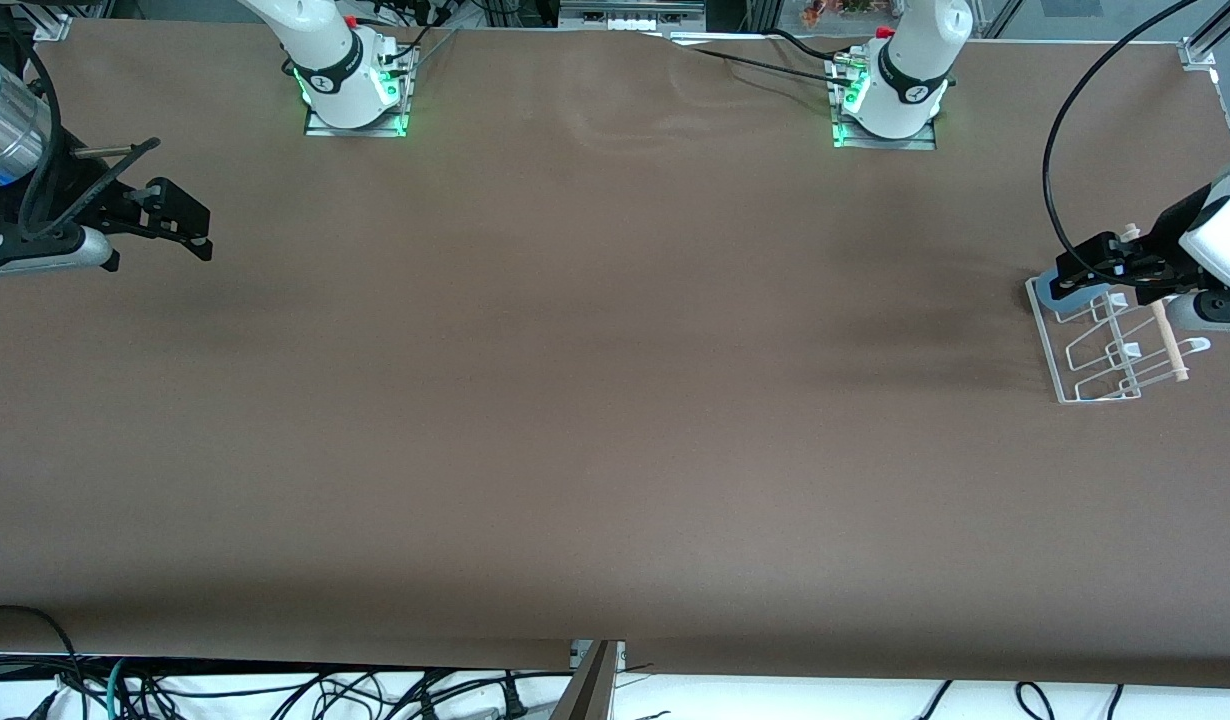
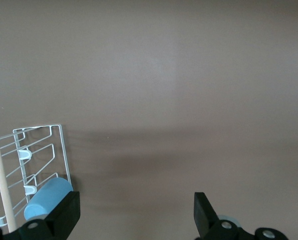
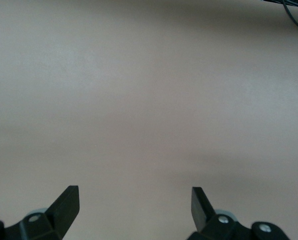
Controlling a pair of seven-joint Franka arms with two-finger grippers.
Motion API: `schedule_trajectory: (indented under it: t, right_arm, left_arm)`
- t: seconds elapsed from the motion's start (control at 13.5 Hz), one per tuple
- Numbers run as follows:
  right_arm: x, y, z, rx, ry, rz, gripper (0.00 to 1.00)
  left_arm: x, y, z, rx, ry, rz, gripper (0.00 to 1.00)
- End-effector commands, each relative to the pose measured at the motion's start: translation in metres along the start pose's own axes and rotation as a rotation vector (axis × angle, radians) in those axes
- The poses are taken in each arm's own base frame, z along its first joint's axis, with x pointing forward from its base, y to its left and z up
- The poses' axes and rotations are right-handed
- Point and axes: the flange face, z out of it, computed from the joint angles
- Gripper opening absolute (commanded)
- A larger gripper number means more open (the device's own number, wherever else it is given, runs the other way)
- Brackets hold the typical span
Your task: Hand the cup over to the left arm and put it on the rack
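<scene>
At the right arm's end of the brown cloth-covered surface [image 1: 575, 400], the right arm's black two-finger pincer [image 1: 190, 225] is being held wide open and empty, waiting over bare cloth. At the left arm's end, the small light-blue plastic cup [image 1: 1067, 291] is lying on its side in the white wire-frame rack [image 1: 1095, 345], while the left arm's pincer [image 1: 1080, 275] is being held open high above the table, gripping nothing.

A snag is judged unlikely: the fingers are being kept high above the cup, so a lift should not drag the cup off the wires or tip the light rack.

The cup's contact with the loops is being shown by the left wrist and front views; both arms together are being shown only from the front.
</scene>
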Motion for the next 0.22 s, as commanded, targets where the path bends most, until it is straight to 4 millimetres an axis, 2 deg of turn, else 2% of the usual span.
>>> schedule_trajectory:
  t: [0.0,0.15]
  right_arm:
    - [-0.0017,0.0027,-0.0023,-0.012,0.007,-0.013,0.99]
    - [-0.0021,0.0037,-0.0032,-0.013,0.009,-0.011,0.99]
  left_arm:
    - [0.0030,0.0035,-0.0058,-0.019,-0.007,-0.007,1.00]
    - [0.0034,0.0052,-0.0048,-0.010,-0.009,-0.003,1.00]
